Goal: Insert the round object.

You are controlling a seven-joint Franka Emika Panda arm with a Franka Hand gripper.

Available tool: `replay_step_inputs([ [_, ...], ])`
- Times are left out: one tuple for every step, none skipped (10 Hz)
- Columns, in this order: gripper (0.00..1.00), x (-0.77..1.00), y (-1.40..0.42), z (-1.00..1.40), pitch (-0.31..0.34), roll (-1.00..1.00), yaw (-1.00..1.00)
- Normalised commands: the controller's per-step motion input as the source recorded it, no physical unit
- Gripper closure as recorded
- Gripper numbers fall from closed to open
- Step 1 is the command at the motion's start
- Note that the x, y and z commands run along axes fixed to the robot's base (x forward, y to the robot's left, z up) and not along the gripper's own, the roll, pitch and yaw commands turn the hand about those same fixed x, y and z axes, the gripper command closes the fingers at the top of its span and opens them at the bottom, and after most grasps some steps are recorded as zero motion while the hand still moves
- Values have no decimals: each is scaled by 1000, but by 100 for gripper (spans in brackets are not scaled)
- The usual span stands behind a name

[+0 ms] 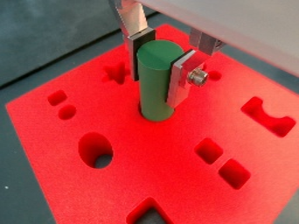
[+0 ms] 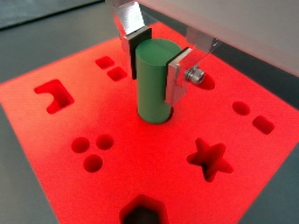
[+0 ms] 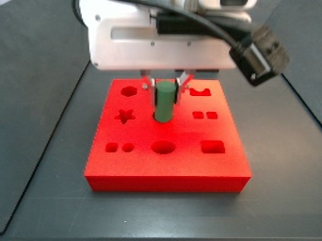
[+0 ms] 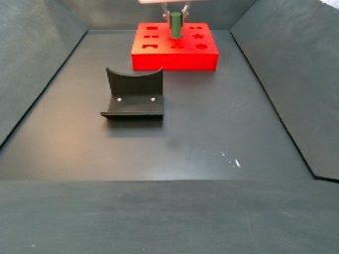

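In both wrist views the round object [image 1: 155, 80] [image 2: 155, 80] is clamped upright between the gripper [image 1: 162, 63] [image 2: 162, 63] pads, its lower end on the red block [image 1: 176, 175] (seating depth unclear). In a side view the peg is seen over the block's centre, fixture [image 4: 133, 95] well apart.

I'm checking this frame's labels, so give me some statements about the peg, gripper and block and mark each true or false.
1. The gripper is shut on the green peg, silver fingers on opposite sides. True.
2. The peg lies flat on the red block. False: it stands upright, its lower end at the block's surface near the middle.
3. The block has a star-shaped hole. True.
4. The fixture sits on top of the block. False: in a side view it stands on the dark floor, apart from the block.
5. The gripper is above the fixture. False: it is over the block.
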Motion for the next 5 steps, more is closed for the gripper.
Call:
replay_step_inputs([
  [100, 97, 0, -551, 0, 4, 0],
  [100, 0, 0, -331, 0, 0, 0],
  [100, -14, -29, -246, -3, 9, 0],
  [100, -71, -43, -231, -6, 9, 0],
  [100, 0, 0, 0, 0, 0, 0],
])
